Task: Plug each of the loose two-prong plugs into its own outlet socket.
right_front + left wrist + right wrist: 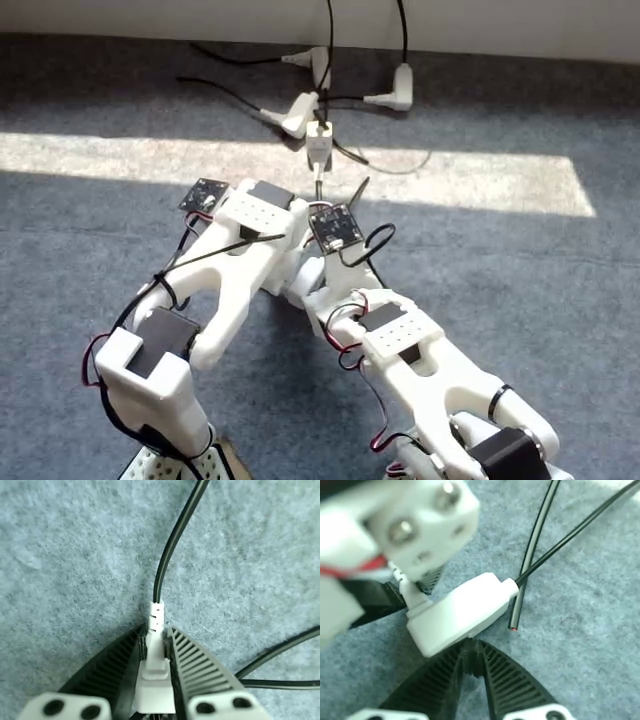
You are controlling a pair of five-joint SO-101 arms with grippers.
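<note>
The white two-prong plug [155,680], with its ribbed collar and black cable [172,550], sits lengthwise in the left end effector [156,632]. The black ribbed fingers [192,660] are clamped on its two flat sides, and the cable runs away over the grey-blue carpet [65,555].

Just beside it lies the white rounded outlet socket block [460,612], flat on the carpet, with a thin black lead [570,532] entering its far end. In the right wrist view the left arm's white housing [420,525] hangs close over the block's other end, and a slim white piece reaches from it to the block. Whether the prongs are seated cannot be told.

The right end effector [471,652] has its fingers drawn together, their tips against the block's long edge. A second black cable [535,540] lies nearby, its cut end showing a red core.

From above, both white arms converge near a small white connector [318,145]. Beyond it lie three more white connectors [298,112] [395,90] [310,60] on black cords, and a band of sunlight [480,180] crosses the carpet.
</note>
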